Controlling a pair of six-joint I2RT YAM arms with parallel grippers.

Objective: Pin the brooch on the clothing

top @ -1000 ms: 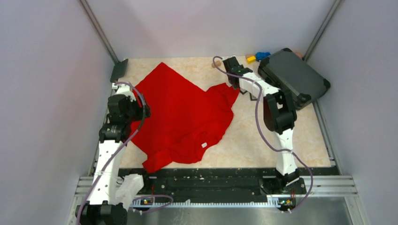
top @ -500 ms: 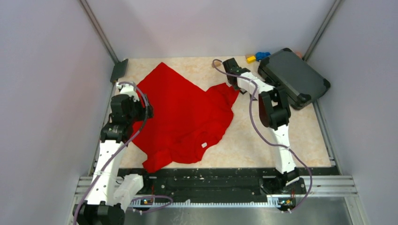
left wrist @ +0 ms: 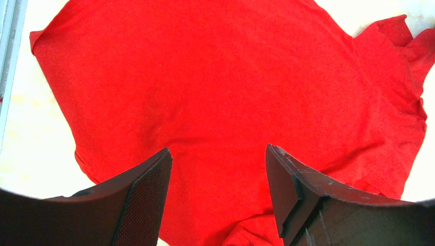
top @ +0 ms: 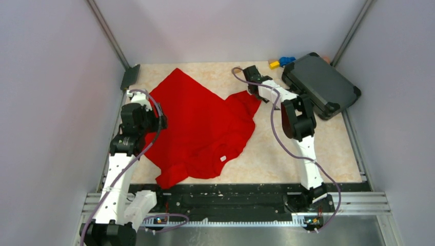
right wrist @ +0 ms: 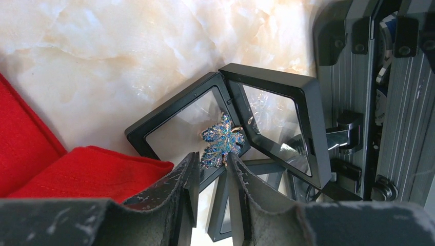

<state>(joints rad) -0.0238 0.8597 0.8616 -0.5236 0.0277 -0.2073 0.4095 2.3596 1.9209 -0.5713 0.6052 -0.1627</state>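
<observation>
Two fingers of the right gripper stand nearly pressed together with only a thin slit between them, and the lower tip of the brooch sits right at the mouth of that slit. Whether they are actually biting it, I cannot tell.

The brooch, a blue leaf shape, lies in an open black display box toward the back of the table, a little right of the middle. The box's lid is tipped up on the right.

That's a risky spot. A grip on just one leaf tip could let the brooch pivot or pop free on the lift. The fingertips are also right over the box rim, so they could snag the frame and drag the whole light box along.

Just left of the box, touching or nearly so, is a fold of the clothing. On the right, the grey hard case crowds in, leaving little room to swing.

Over on the left, the left gripper hangs spread wide above the red fabric, holding nothing. The garment lies flat in the middle and rumpled toward its right edge and near side, where the white tag shows.

With nobody pinning that cloth down, a pin pushed in would likely just shove the fabric. The brooch's clasp isn't visible at all, so it's unknown which way the pin faces.
</observation>
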